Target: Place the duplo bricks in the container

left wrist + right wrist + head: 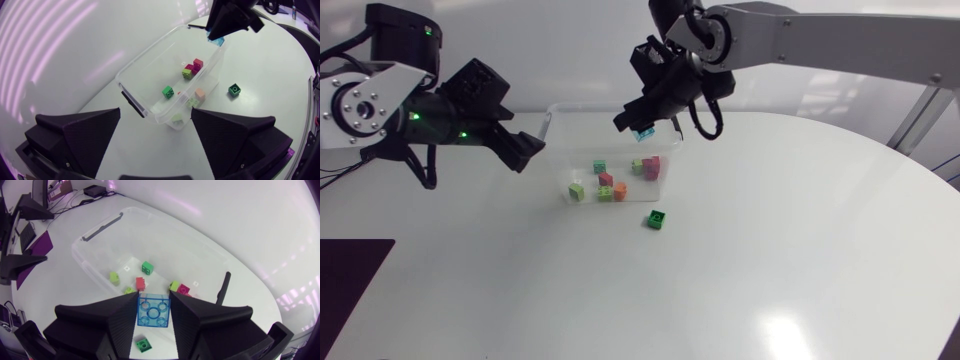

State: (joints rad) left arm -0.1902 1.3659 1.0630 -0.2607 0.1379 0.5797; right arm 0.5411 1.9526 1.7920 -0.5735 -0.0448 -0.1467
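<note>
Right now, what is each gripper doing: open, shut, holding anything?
Left gripper: open, holding nothing.
Right gripper: shut on the blue brick.

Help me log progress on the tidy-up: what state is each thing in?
left claw: open, empty.
container: lidless, several bricks inside.
right claw: shut on blue brick.
blue brick: held aloft by the container's corner.
dark green brick: loose on table, outside container.
</note>
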